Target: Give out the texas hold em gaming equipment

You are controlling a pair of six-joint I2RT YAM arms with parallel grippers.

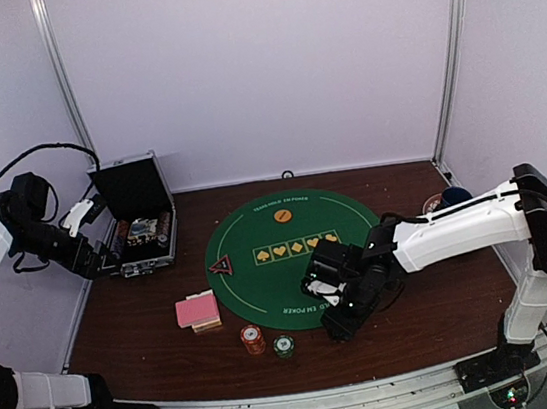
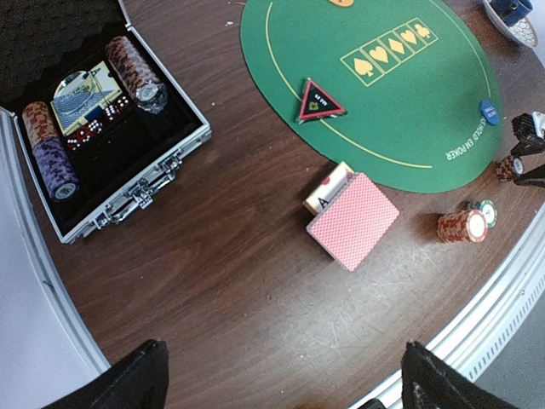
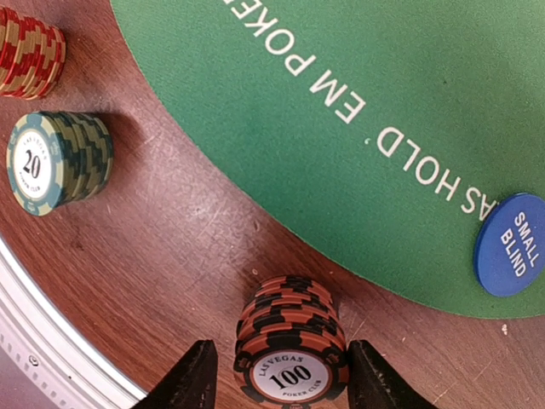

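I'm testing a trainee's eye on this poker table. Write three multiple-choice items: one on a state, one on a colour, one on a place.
1. The case is: A shut, B open, C tipped over.
2. The backs of the cards beside the green mat are: A pink, B black, C yellow.
3. The blue disc lies: A in the case, B on the green mat, C on the cards.
Answers: 1 B, its lid stands up and the inside shows; 2 A, the top card shows a pink patterned back; 3 B, it rests on the green mat near the edge.
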